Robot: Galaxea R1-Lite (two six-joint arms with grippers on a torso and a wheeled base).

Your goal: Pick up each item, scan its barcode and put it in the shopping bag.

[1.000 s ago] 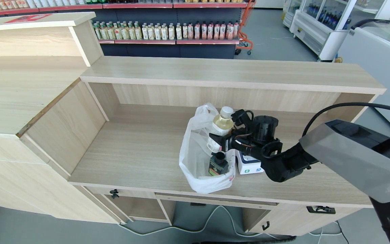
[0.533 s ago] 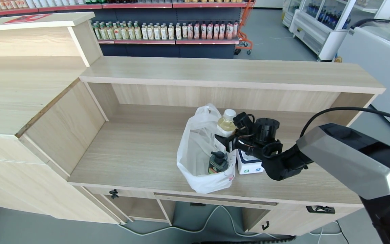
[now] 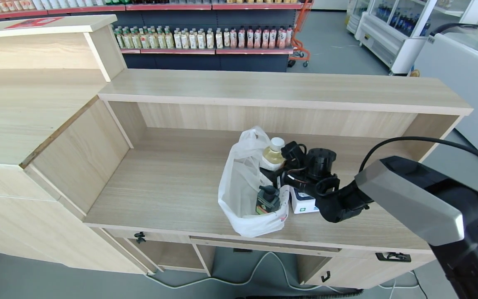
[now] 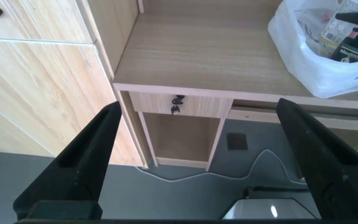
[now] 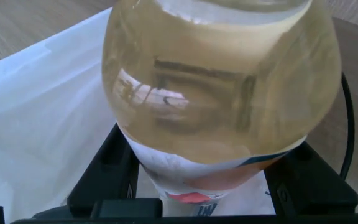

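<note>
A clear bottle of yellowish drink with a white cap stands upright in the mouth of the white plastic shopping bag on the lower counter. My right gripper is shut on the bottle's labelled body. Close up, the bottle sits between the black fingers, with the bag behind it. A dark bottle with a black cap rests inside the bag. My left gripper is open and holds nothing, high over the counter's front edge, away from the bag.
A small white box stands on the wooden counter just right of the bag, under my right wrist. A raised shelf runs along the back and a side wall closes the left. A drawer lock and cables hang below.
My right gripper has lowered the bottle into the bag's mouth and shifted slightly left. The bag's handle has shifted a little. The left arm stays put.
</note>
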